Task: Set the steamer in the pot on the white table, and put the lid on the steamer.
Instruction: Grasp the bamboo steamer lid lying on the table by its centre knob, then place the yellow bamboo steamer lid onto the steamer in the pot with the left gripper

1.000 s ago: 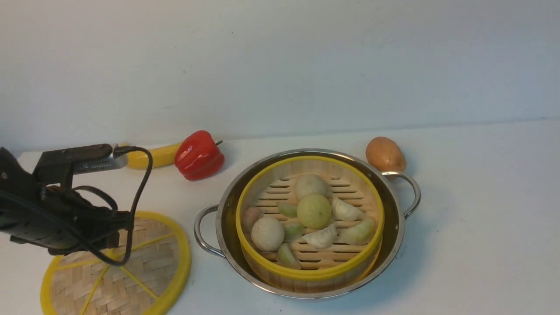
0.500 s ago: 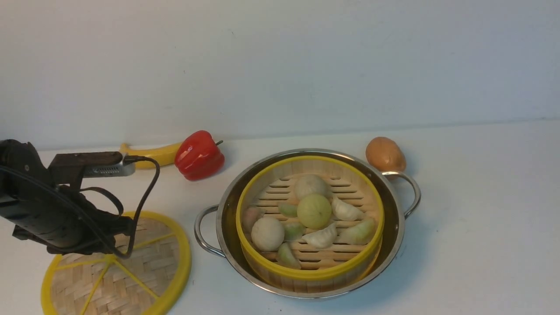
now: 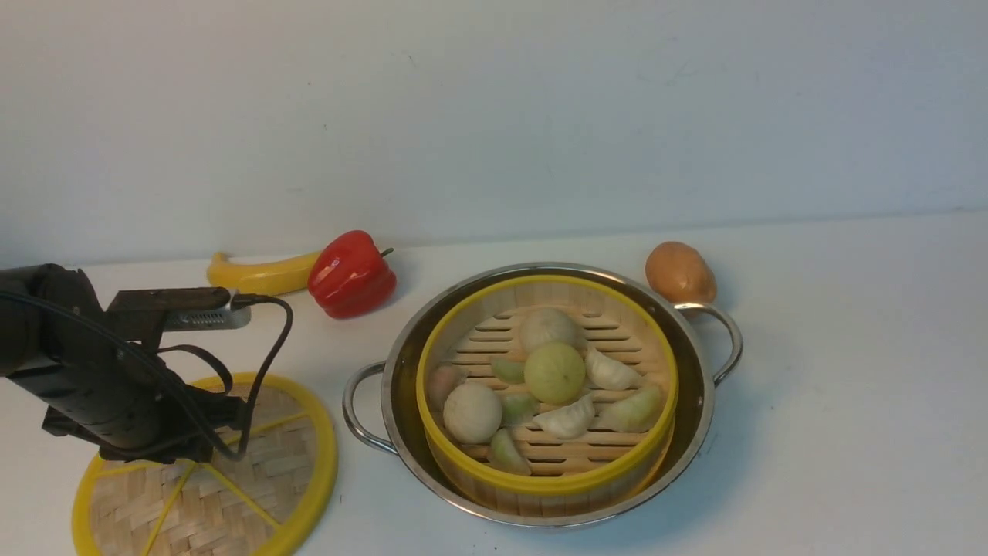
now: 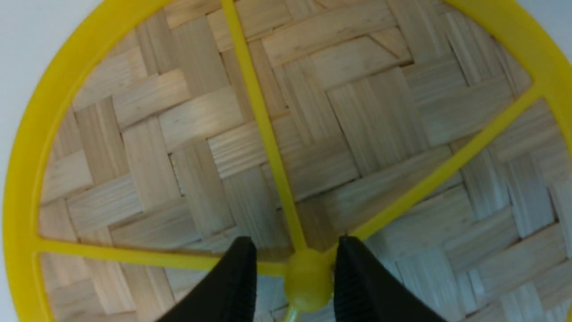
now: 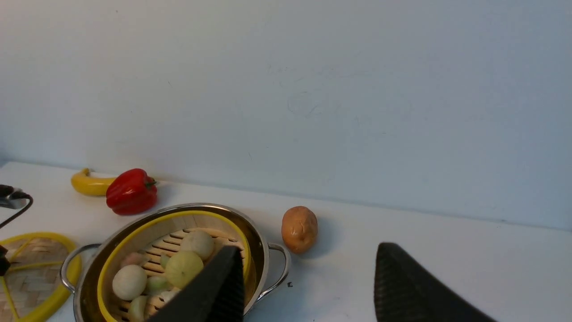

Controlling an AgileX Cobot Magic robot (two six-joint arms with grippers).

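Note:
The steamer (image 3: 540, 483), a bamboo basket with a yellow rim and dumplings and buns inside, sits in the steel pot (image 3: 698, 417) on the white table (image 3: 849, 386). The lid (image 3: 262, 479) lies flat on the table left of the pot. My left arm (image 3: 100, 386) reaches down over it. In the left wrist view my left gripper (image 4: 295, 245) is open, its black fingers (image 4: 357, 277) on either side of the lid's yellow knob (image 4: 308, 279); one finger touches the knob and the other stands apart from it. My right gripper (image 5: 309, 257) is open and empty, above the table right of the pot.
A red bell pepper (image 3: 351, 274) and a banana (image 3: 255, 276) lie behind the lid near the back wall. A potato (image 3: 679, 272) rests just behind the pot's right handle (image 3: 729, 340). A black cable (image 3: 266, 363) loops off the left wrist.
My left arm has come down, bringing the gripper onto the middle of the lid. The pot, steamer and lid have not moved.

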